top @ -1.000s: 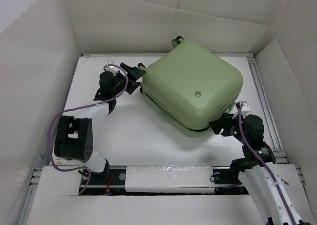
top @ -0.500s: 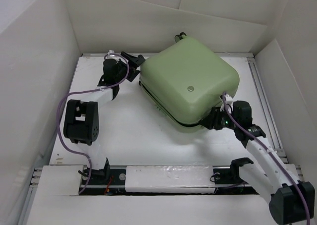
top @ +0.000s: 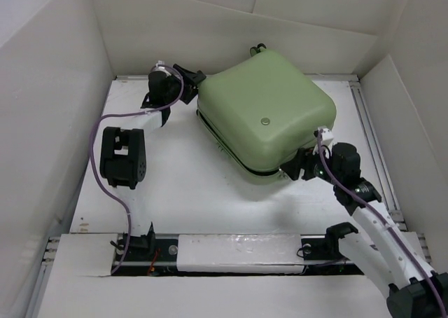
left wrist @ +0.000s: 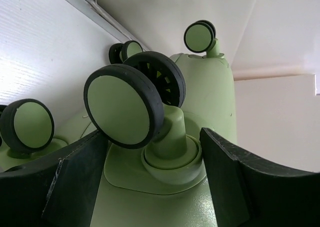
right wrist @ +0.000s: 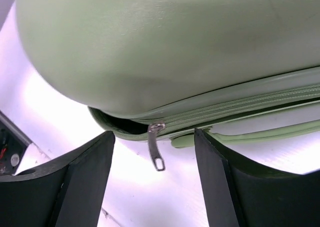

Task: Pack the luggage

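The pale green luggage (top: pixel 266 115) lies closed on the white table, silver badge (top: pixel 264 121) facing up. My left gripper (top: pixel 190 80) is at its far-left corner. In the left wrist view my left gripper (left wrist: pixel 155 182) stands open, with the stem of a black-and-green wheel (left wrist: pixel 125 107) between its fingers (left wrist: pixel 75 187) and a gap on each side. My right gripper (top: pixel 294 169) is at the near-right edge. There my right gripper (right wrist: pixel 154 182) is open, and the metal zipper pull (right wrist: pixel 156 149) hangs between its fingers (right wrist: pixel 225 187), untouched. The zip gapes slightly left of the pull.
White walls (top: pixel 56 87) box in the table on the left, back and right. A metal rail (top: pixel 369 129) runs along the right side. A raised white ledge (top: pixel 238 248) lies at the near edge by the arm bases. Purple cables (top: pixel 105 171) trail along both arms.
The left gripper moved back onto the luggage's wheeled corner and narrowed. The right gripper slid left along the near edge and widened. The luggage shifted slightly left.
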You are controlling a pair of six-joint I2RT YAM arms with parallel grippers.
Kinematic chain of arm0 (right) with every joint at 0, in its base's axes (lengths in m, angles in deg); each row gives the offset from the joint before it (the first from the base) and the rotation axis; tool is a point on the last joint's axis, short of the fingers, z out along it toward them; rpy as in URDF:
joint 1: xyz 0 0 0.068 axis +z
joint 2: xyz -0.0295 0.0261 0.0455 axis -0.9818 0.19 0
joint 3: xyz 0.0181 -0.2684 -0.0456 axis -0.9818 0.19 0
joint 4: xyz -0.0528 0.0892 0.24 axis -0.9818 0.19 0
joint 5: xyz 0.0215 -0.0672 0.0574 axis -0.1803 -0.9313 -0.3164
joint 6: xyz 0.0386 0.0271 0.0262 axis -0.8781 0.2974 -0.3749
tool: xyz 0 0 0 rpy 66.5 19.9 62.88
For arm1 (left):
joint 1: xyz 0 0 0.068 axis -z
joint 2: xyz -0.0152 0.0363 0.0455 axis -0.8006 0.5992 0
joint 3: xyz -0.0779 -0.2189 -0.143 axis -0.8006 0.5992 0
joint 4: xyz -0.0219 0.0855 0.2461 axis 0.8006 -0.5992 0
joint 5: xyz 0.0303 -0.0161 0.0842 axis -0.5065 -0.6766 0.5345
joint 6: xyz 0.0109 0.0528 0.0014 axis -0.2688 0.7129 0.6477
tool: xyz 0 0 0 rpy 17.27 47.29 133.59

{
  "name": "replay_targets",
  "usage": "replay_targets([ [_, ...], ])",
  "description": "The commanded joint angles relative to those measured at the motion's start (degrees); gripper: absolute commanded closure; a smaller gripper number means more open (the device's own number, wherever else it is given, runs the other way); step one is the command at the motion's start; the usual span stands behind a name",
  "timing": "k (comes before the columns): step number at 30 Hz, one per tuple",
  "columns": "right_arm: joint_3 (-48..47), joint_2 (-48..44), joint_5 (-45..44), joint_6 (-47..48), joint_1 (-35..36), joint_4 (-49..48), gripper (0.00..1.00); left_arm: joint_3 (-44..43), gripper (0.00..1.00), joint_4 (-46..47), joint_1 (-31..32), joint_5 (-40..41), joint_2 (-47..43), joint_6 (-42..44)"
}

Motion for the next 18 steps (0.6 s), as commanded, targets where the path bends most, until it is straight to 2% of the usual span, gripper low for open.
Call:
replay_targets([
  [1, 0.4, 3.9, -2.9, 0.1, 0.6, -3.0, 0.3, -3.4, 0.31, 2.6, -1.6, 2.8, 0.9, 2.8],
  [4, 0.4, 8.3, 0.5, 0.1, 1.2, -5.6, 0.33, -4.6, 0.33, 3.2, -1.6, 1.5, 2.2, 2.8],
  [5, 0.4, 8.3, 0.5, 0.1, 1.2, -6.1, 0.33, -4.6, 0.39, 4.0, -1.6, 0.5, 2.2, 2.1],
  [7, 0.9, 9.0, 1.0, 0.1, 2.7, -6.9, 0.33, -4.6, 0.53, 5.9, -1.6, -1.0, 2.2, 1.5],
  [8, 0.9, 9.0, 1.6, 0.1, 3.3, -7.4, 0.33, -4.6, 0.63, 6.6, -1.6, -1.5, 2.2, 1.5],
  [9, 0.9, 9.0, 1.6, 0.1, 4.7, -7.4, 0.33, -4.6, 0.86, 7.1, -1.6, -2.8, 2.2, 1.5],
  [11, 1.5, 9.0, 1.6, 0.1, 6.2, -7.4, 0.33, -4.1, 1.0, 7.1, -1.6, -3.6, 1.5, 1.5],
  [12, 1.5, 9.0, 1.6, 0.1, 7.0, -7.4, 0.33, -3.3, 1.0, 7.1, -1.6, -3.6, 0.7, 1.5],
  [14, 2.9, 9.0, 1.6, 0.1, 8.2, -8.0, 0.43, -0.9, 1.0, 7.1, -1.6, -3.6, -1.6, 1.5],
  [17, 4.1, 9.0, 1.6, -1.1, 8.8, -9.1, 0.71, 1.7, 1.0, 7.1, -2.1, -4.2, -6.9, 2.8],
  [18, 4.1, 8.3, 1.6, -1.1, 9.4, -9.1, 0.77, 3.2, 1.0, 7.1, -2.8, -4.2, -9.5, 2.8],
])
